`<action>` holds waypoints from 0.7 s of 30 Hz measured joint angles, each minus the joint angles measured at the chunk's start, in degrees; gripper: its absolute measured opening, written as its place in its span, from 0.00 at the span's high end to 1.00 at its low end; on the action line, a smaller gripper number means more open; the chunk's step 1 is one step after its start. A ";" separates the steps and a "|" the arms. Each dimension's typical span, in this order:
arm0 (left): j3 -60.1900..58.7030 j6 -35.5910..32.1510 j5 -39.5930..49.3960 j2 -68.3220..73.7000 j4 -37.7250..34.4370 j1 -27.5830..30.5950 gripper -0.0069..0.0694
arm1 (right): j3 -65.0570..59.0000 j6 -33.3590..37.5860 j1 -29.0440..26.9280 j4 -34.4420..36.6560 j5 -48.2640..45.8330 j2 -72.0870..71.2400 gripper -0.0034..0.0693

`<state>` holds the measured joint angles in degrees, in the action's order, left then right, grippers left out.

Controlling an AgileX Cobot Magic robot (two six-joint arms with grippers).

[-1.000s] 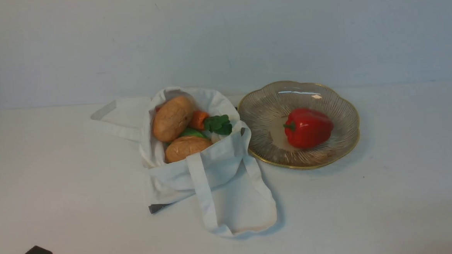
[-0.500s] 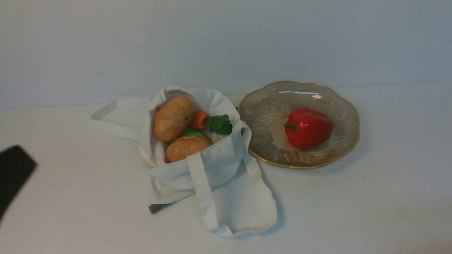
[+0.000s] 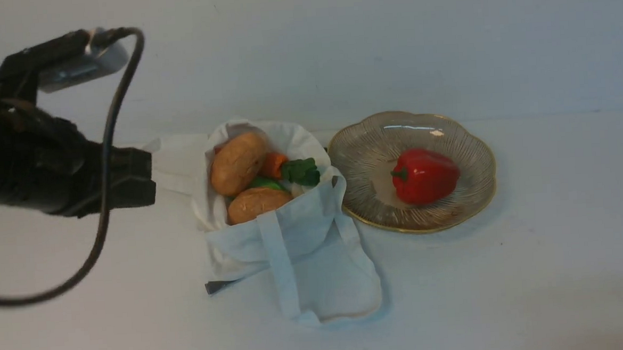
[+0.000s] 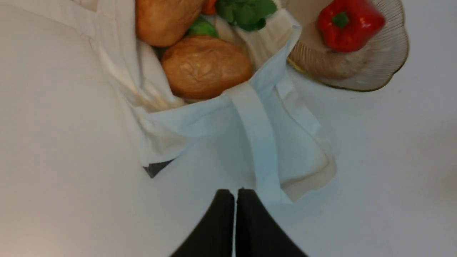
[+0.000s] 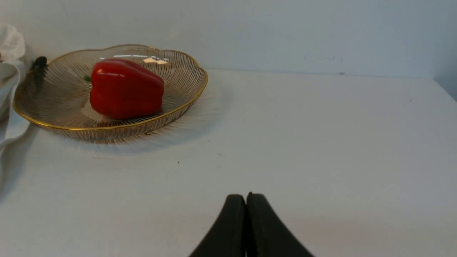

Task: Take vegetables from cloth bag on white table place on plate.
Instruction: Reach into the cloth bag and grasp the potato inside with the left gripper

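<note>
Showing the approach to the next vegetable: the left arm point(image 3: 50, 172) is hanging raised at the left of the scene, above the white worktop point(image 3: 535, 270) and to the left of the bag, with its cable looping down beneath it. Seen from its wrist, the left tool point(image 4: 235, 194) is holding its two fingers pressed together with nothing between them. At centre, the cloth bag point(image 3: 293, 234) is lying slumped with its mouth gaping. Inside, the upper potato point(image 3: 238, 163) and the lower potato point(image 3: 258, 203) are lying on top, with the green gourd point(image 3: 264, 183) and the carrot point(image 3: 273, 165) tucked between and behind them. Just right of the bag, the plate point(image 3: 364, 156) is carrying one red pepper point(image 3: 424, 175). The right tool point(image 5: 245, 198), likewise closed and empty, is sitting low over bare worktop, well apart from the plate. By this layout, the next move is calling for the left tool to open wide, descend over a potato and close across its narrow width.
</note>
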<state>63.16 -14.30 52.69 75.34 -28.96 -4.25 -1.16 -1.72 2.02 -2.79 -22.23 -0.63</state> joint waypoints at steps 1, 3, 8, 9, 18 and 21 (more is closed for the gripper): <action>4.19 1.33 1.92 4.32 3.47 -0.86 0.91 | 0.00 0.00 0.00 0.00 0.00 0.00 0.97; 8.51 3.26 4.03 8.71 8.17 -2.83 0.91 | 0.00 0.00 0.00 0.00 0.00 0.00 0.97; 18.95 8.67 5.92 18.41 19.31 -10.04 0.90 | 0.00 0.00 0.00 0.00 0.00 0.00 0.97; 21.36 10.01 5.92 20.57 22.10 -12.11 0.89 | 0.00 0.00 0.00 0.00 0.00 0.00 0.97; 36.52 14.62 6.95 35.14 31.16 -18.03 0.62 | 0.00 0.00 0.00 0.00 0.00 0.00 0.97; 38.24 15.67 6.36 37.65 32.54 -18.15 0.51 | 0.00 0.00 0.00 0.00 0.00 0.00 0.97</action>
<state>101.40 1.38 59.06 112.99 3.57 -22.40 -1.16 -1.72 2.02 -2.79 -22.23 -0.63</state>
